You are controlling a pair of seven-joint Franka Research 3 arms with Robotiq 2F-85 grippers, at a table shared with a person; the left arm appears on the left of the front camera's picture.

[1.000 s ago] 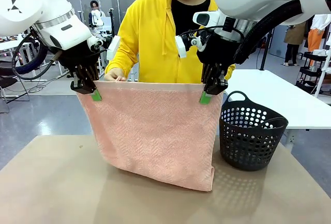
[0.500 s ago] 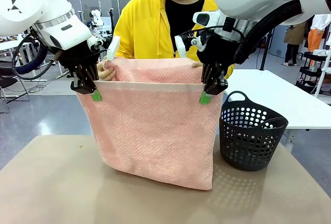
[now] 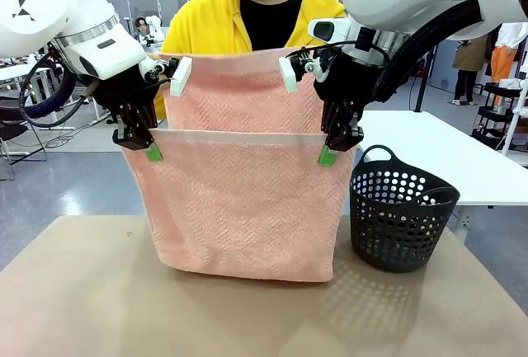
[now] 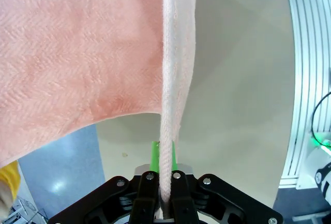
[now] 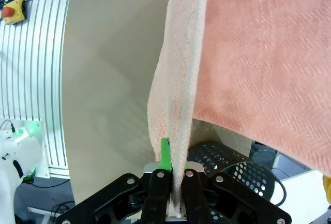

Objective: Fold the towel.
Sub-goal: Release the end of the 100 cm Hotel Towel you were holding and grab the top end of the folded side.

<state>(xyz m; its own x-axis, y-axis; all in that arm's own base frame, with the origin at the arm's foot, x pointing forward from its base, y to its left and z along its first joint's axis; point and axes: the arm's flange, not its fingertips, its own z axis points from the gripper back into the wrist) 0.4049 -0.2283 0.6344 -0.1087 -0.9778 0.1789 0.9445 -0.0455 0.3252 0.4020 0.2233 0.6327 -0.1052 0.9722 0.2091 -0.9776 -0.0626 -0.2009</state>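
the salmon-pink terry towel with the zigzag weave (image 3: 247, 209) hung in the air between the two arms, above the middle of the tan table (image 3: 74, 291). the left gripper (image 3: 151, 149) was clamped shut on the towel's upper left corner, and the right gripper (image 3: 330, 152) was clamped shut on its upper right corner, so the plain hem band ran taut and level from one to the other. in each wrist view the towel's edge ran straight up from between the closed fingers, with a green pad showing beside it. below the hem, the near layer dropped as a flat sheet to a fold down at the tabletop; whether it touched the surface could not be told. behind that, a second layer of the same cloth stood raised higher than the hem, in front of the chest of the person in the yellow hooded top (image 3: 206, 23) at the far side. the round black perforated plastic basket (image 3: 400, 213) stood on the table just to the right of the towel, below the right gripper.
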